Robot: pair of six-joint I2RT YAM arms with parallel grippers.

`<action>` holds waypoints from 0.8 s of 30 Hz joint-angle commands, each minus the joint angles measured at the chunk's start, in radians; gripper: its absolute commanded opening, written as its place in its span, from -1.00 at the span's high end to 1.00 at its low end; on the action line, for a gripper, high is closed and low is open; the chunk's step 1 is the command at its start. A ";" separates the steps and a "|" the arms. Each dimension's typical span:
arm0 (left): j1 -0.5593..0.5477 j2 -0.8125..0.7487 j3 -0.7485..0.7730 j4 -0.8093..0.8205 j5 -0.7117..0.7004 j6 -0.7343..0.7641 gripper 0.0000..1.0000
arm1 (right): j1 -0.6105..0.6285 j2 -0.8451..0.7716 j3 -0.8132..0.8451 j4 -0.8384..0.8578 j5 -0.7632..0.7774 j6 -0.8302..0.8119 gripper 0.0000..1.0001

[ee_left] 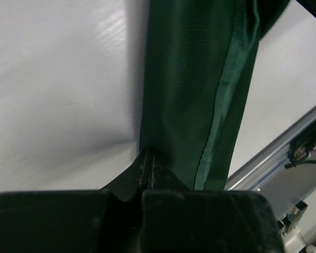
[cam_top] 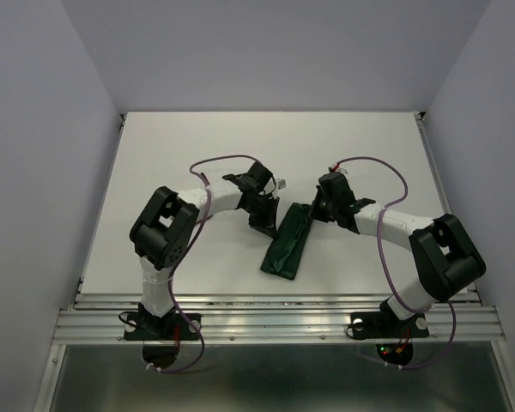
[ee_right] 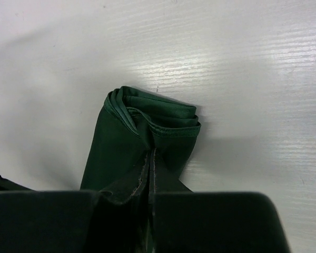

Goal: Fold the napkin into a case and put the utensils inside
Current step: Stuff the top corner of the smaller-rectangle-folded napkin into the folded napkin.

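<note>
Top external — left gripper shut at napkin's left edge, right gripper pinches napkin (folded narrow)

1. Napkin: soft woven cloth, dark green, matt; fine weave plain close up, with a lighter, slightly shinier hem strip toward 3 o'clock in the left wrist view.
2. Table: white, smooth, faint satin sheen; fine linear texture close up.
3. Rail at 6 o'clock: bare metal, silvery, ribbed.
4. Left gripper, right gripper: black, matt, plastic-looking.
5. Left arm, right arm: white smooth shells, black matt joints.
6. Cables: purple, smooth.
</note>
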 commanded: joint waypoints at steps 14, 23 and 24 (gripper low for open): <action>-0.006 0.047 0.216 0.032 -0.013 -0.024 1.00 | 0.002 -0.015 0.020 0.029 0.013 0.017 0.99; -0.024 0.179 0.326 0.091 -0.010 -0.041 1.00 | 0.002 -0.012 0.029 0.024 0.009 0.010 0.99; -0.029 0.196 0.335 0.094 -0.013 -0.043 1.00 | 0.002 -0.013 0.029 0.024 0.009 0.009 0.99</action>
